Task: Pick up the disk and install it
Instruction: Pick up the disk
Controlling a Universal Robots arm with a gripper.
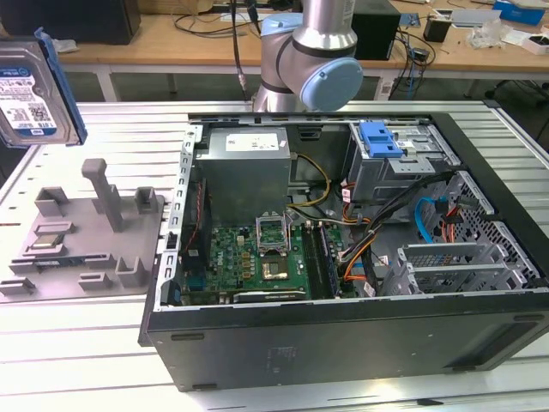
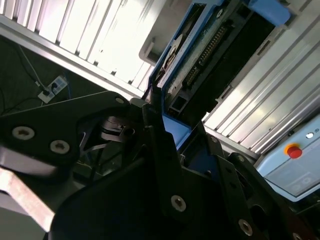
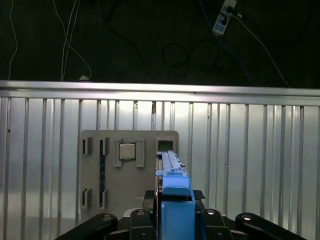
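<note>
The disk hangs upright in the air at the exterior view's far left, above and behind the grey fixture tray; its white-and-blue label faces the camera and its blue carrier frame runs along the edges. In the second wrist view my gripper is shut on the disk, with black fingers pressed against the blue frame. In the first wrist view the disk stands edge-on between the fingers of my gripper, with the fixture tray far below it.
An open computer case lies on the ribbed metal table, with a motherboard, cables and a drive bay with a blue latch inside. The arm's base stands behind the case. A red stop button and a power strip lie off the table.
</note>
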